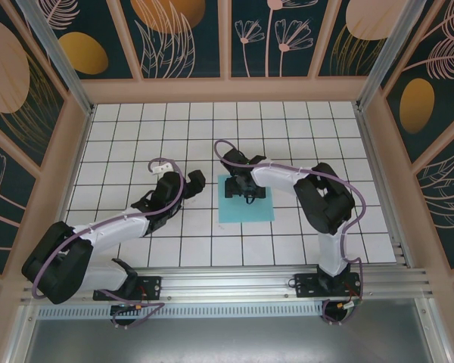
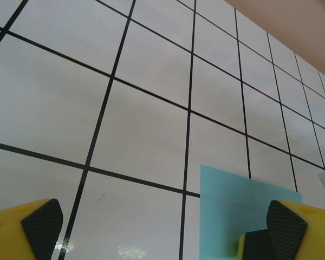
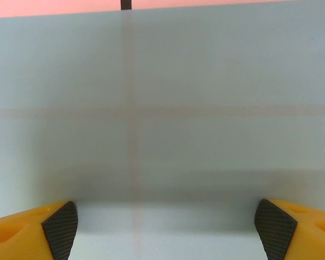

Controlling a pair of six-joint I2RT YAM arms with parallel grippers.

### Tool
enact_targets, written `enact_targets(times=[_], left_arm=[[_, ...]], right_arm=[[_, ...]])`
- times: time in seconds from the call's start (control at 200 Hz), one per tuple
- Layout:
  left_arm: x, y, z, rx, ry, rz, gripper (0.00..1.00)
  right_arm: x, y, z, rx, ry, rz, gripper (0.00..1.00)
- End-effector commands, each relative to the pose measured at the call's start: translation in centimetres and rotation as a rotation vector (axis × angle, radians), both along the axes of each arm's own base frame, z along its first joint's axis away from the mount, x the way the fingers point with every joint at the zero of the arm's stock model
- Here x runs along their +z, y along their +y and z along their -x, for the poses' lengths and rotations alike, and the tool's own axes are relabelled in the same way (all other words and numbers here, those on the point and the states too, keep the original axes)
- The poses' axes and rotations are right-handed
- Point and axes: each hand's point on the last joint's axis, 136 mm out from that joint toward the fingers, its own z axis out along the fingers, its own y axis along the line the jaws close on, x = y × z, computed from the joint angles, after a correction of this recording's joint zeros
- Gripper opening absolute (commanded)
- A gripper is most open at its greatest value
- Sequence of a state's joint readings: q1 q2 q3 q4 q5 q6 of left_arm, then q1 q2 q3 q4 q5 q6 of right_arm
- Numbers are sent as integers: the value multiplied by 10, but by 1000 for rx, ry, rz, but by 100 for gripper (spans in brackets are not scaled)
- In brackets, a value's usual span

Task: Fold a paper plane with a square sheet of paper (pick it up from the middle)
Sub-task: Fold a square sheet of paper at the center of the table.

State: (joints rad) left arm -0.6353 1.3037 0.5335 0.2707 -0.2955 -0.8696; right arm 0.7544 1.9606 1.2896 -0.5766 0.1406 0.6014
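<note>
I see my right claw (image 3: 165,227) spread wide and holding nothing. The square sheet of paper (image 1: 246,212) lies flat on the counter (image 1: 136,128), directly under it. My left claw (image 2: 162,222) is also wide and empty, with the sheet just at its right.

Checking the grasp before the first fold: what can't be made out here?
Top external: the right gripper covers the middle of the square sheet of paper; contact cannot be told.
Left wrist: the sheet's near part, cut off by the bottom edge and the left gripper's finger.
Right wrist: the sheet's side edges run beyond the frame; any crease is unreadable.
</note>
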Motion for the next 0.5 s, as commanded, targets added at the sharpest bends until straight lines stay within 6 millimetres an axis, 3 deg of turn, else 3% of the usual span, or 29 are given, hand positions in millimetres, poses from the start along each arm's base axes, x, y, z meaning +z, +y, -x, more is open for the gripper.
enact_targets(times=[0.0, 0.495], left_arm=[[2, 1, -2, 15, 4, 11, 99], [12, 7, 2, 39, -25, 44, 99]], right_arm=[[-27, -9, 19, 18, 89, 58, 89], [-37, -12, 22, 36, 108, 78, 84]])
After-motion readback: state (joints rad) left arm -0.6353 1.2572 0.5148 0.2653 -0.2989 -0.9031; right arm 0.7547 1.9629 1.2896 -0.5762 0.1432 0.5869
